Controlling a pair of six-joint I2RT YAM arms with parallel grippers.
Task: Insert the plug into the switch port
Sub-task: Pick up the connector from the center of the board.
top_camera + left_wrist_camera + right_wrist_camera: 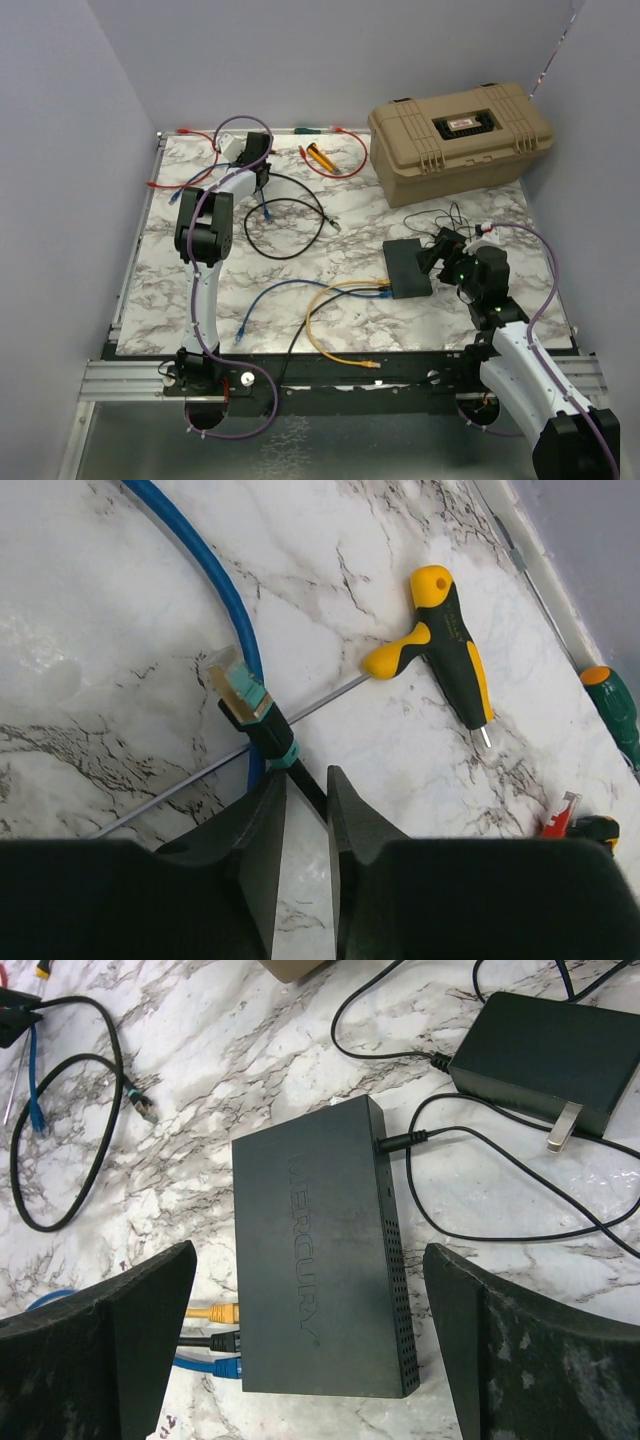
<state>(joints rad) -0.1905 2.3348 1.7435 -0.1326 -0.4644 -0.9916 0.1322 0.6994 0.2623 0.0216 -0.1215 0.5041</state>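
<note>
The switch (315, 1260), a flat dark-grey box, lies at the right of the marble table (405, 268). Yellow, black and blue plugs (215, 1325) sit in ports on its left edge. My right gripper (310, 1250) is wide open above it, one finger on each side, touching nothing. My left gripper (307, 780) hovers at the far left (258, 165), its jaws a narrow gap apart. A loose plug (245, 700) with a teal boot on a black cable lies just past the fingertips. The cable runs between the tips and under the right finger (355, 830).
A black power adapter (545, 1055) lies behind the switch, and a big tan case (460, 135) stands at the back right. A yellow-black T-handle key (450, 645), a blue cable (215, 575) and a green screwdriver (615, 705) lie near the left gripper. A black cable loop (285, 215) crosses the middle.
</note>
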